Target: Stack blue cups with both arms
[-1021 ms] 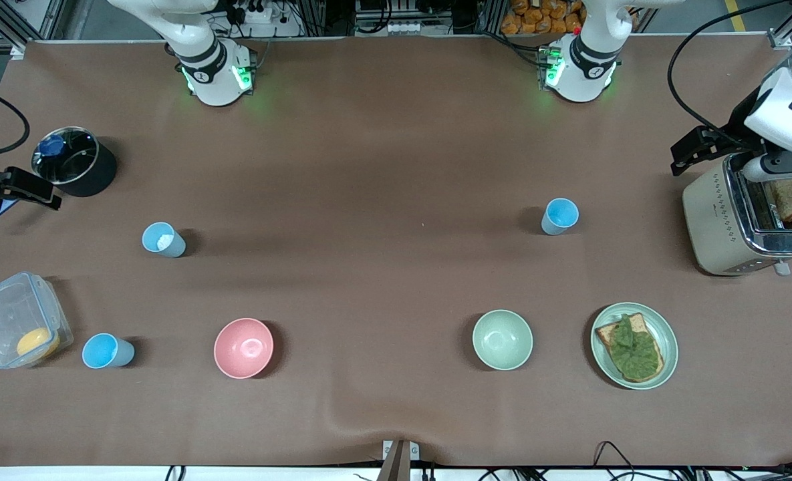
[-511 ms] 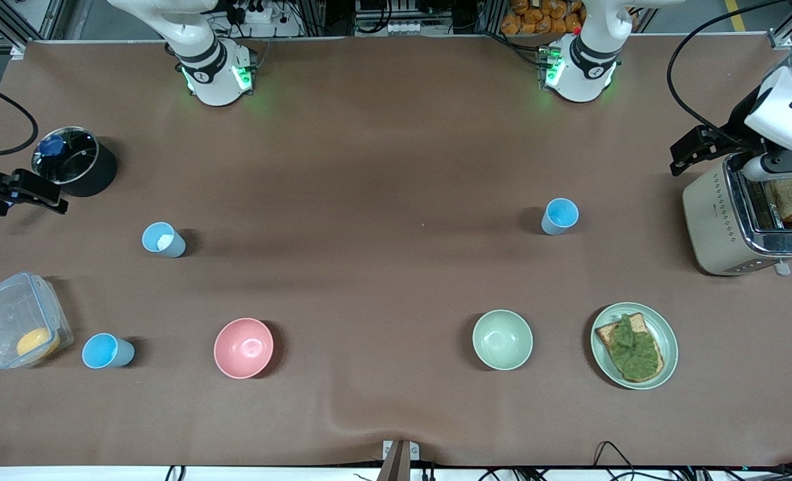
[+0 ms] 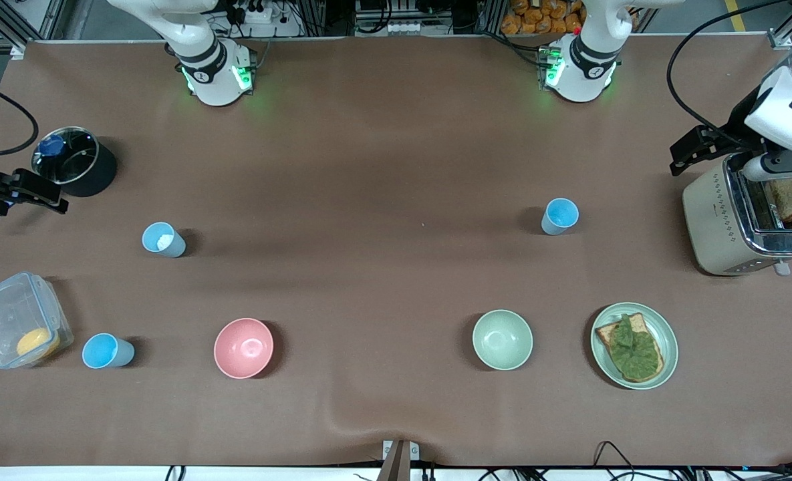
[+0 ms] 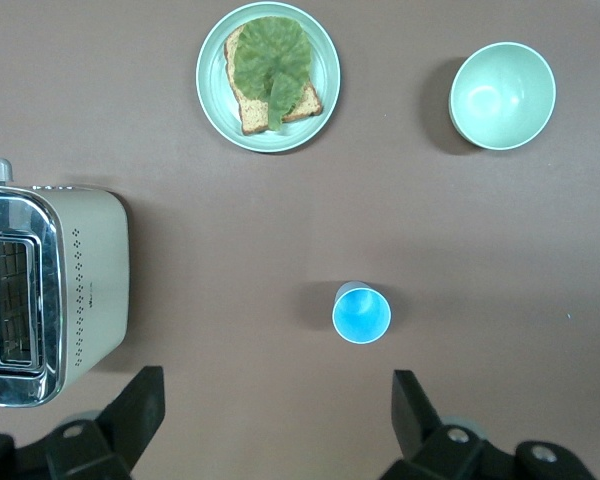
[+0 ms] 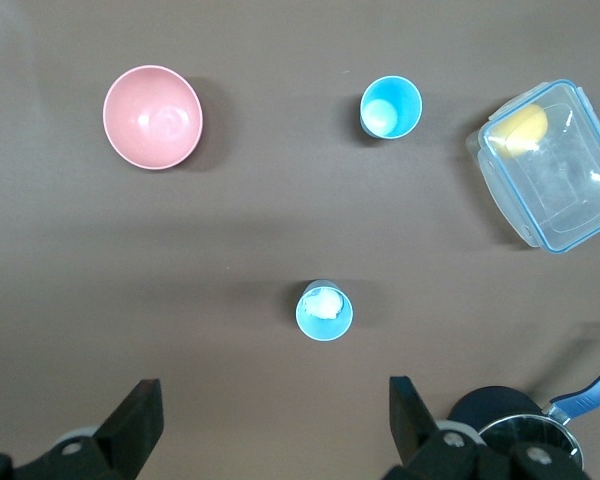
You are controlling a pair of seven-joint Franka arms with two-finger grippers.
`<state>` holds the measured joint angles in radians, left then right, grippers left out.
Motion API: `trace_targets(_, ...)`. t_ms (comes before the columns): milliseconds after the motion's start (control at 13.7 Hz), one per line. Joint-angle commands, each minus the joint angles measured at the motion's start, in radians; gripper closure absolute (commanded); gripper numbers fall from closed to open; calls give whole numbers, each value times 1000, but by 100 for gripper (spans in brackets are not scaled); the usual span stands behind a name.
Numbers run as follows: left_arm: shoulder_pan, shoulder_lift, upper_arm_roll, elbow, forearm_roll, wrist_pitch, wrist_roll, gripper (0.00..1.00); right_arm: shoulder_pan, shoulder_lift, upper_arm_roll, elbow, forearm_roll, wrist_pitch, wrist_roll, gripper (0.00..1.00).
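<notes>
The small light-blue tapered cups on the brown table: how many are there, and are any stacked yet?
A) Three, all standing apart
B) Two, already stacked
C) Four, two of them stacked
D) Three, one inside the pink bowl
A: three light-blue cups stand separately, one nearest the toaster, one with something white inside, and one beside the clear plastic box; none is nested in another.

Three blue cups [image 3: 559,216] [image 3: 163,239] [image 3: 106,351] stand on the table. There are two bowls, one pink bowl [image 3: 243,347] and one pale green bowl [image 3: 502,339]. One toaster [image 3: 736,220], one plate [image 3: 663,334], one clear container [image 3: 15,314] and one pot [image 3: 81,167] complete it.
</notes>
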<state>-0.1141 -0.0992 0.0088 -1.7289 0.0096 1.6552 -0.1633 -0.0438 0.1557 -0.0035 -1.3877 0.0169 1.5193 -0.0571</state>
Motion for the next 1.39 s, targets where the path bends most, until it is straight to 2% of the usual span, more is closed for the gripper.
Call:
trace_targets(0,-1,7,-3,20,-19,-5,-19,0,2,-22,0,-19,2,-5,11,0)
trace_targets(1313,2,7,-13,22,-19,-6,-19,0,1,-2,-1,16,-3,-5,14,0)
